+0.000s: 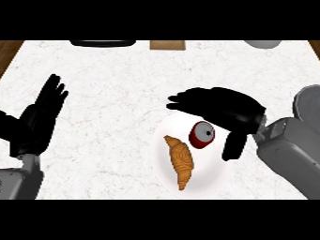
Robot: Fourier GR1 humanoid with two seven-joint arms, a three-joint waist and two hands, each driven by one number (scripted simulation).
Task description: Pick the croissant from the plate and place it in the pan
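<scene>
Croissant (179,160) sat on the white plate (221,180), left-of-centre on it, long axis running roughly near-to-far with a slight tilt, the tapered end pointing toward the robot. A small red-and-white round thing (202,134) lay just beside it on the same plate, up and to the right; couldn't tell what it was. Right hand (221,108) hovered over the plate's far edge, fingers extended leftward and only mildly curved, thumb hanging down at the plate's right rim, holding nothing. So the croissant lay below and slightly left of that palm, toward the robot, with the fingers lying across its long axis rather than along it, which looked like a workable orientation for closing across the narrow width. My read: the hand needed to pull back toward the robot and drop, while avoiding the red thing. Left hand (36,119) rested open at the left side, fingers up, well apart from the plate, so right was clearly the nearer one. The round grey pan showed at the right edge, beside the right forearm; a dark object (103,42) also showed, cut off at the counter's far edge.
</scene>
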